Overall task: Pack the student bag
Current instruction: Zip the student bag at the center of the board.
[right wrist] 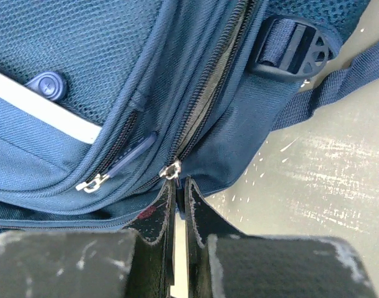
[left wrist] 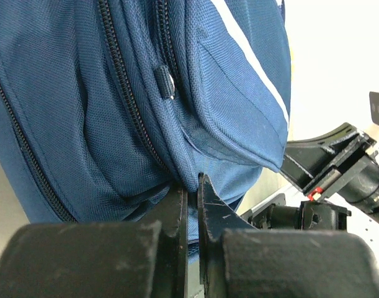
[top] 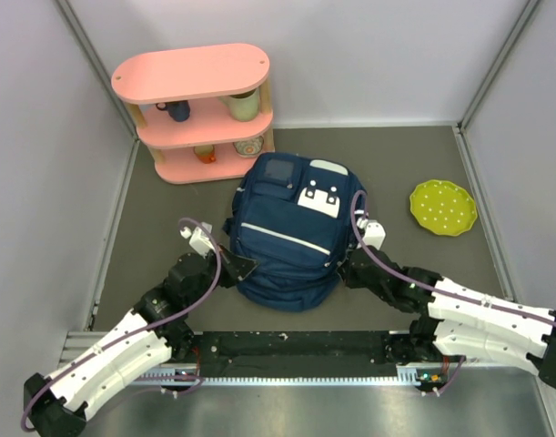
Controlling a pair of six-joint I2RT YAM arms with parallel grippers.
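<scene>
Apparent zipper stage on student bag [top: 282, 238]: left gripper [left wrist: 190, 184] pinches fabric [left wrist: 229, 139], right gripper [right wrist: 177, 186] pinches zipper pull [right wrist: 171, 169]; next, draw along track.

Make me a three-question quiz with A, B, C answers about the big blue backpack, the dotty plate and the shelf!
1. Where is the round lime-green dotted plate?
A. On the dark grey table, right of the navy blue fabric backpack
B. Inside the backpack
C. On top of the shelf

2. What colour is the oval-topped shelf unit?
A. Yellow
B. Pink
C. Black

3. What is the left gripper doing?
A. Hanging wide open in the air
B. Holding a cup
C. Pinched shut on a fold of backpack fabric

Answers:
1 A: in the top view the plate lies flat on the table, apart from the backpack, on its right.
2 B: its top and both lower boards are pink.
3 C: the left wrist view shows blue cloth squeezed between the nearly closed fingers.
</scene>
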